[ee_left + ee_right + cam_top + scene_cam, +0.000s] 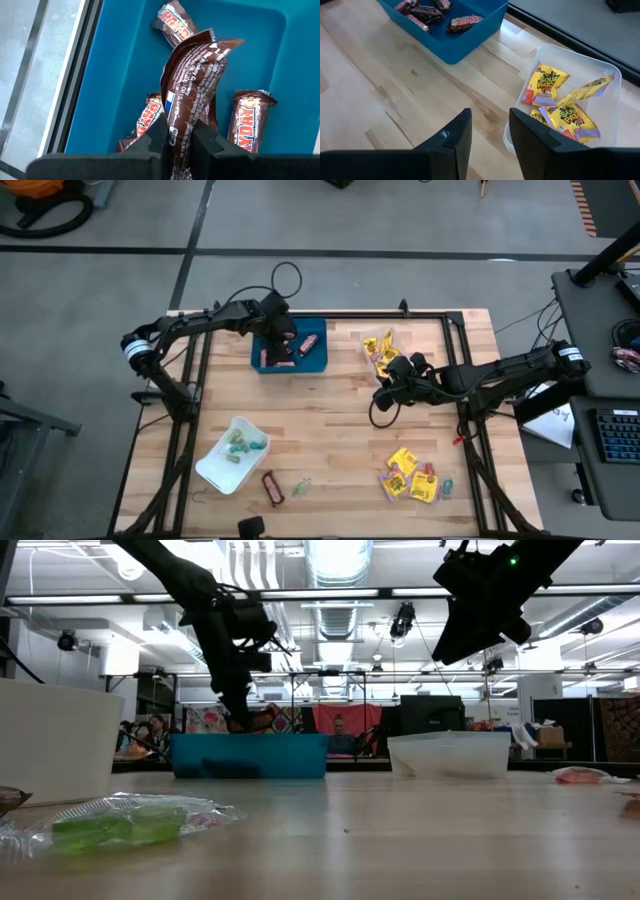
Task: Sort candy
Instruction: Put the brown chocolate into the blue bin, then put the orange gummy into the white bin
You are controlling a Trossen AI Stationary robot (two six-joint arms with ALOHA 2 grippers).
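The left gripper (281, 340) hangs over the blue tray (312, 360) at the table's (330, 420) far side, its fingers (152, 142) pinching a brown-red bar (192, 85) by one end of the wrapper, so the bar stands up above the tray floor. In the left wrist view three more bars (247, 122) lie flat in the tray under it: one beyond the held bar and one to each side of it. In the low view the gripper (237, 718) reaches down to the tray's rim. The right gripper (392, 393) hovers over bare wood just beside the clear tray (368, 352), its fingers (532, 132) parted with nothing between them. That tray holds several yellow packets (547, 85), some overlapping. The white tray (212, 467) near the front left corner holds pastel sweets (240, 443). Loose candy remains on the table: another brown bar (272, 486) and a green sweet (300, 487) just right of the white tray, and a cluster of yellow packets (405, 472) with small sweets (446, 488) at its edge near the front right. In the low view a green sweet (125, 824) in clear wrap lies in the foreground.
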